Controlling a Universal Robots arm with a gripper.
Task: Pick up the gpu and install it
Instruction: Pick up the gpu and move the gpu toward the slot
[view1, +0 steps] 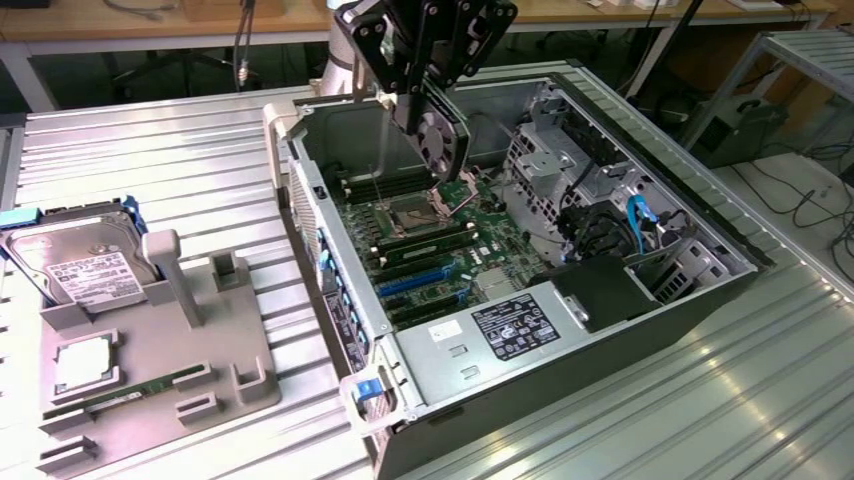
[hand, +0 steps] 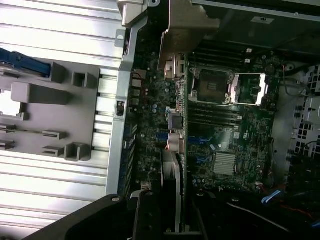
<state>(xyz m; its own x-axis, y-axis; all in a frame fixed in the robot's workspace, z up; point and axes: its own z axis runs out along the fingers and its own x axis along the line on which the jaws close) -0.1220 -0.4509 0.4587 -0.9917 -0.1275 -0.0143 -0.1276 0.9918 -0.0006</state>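
The claw (view1: 424, 98) pinches the gpu (view1: 439, 138), a thin dark card (black fan showing), held upright.

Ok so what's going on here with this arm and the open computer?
The robot arm's black end effector is shut on the thin dark gpu card with a black fan. It holds the card on edge above the green motherboard inside the open dark grey computer case. The card does not look seated in a slot yet. A silver hard drive with a white label stands in the grey holder beside the case.
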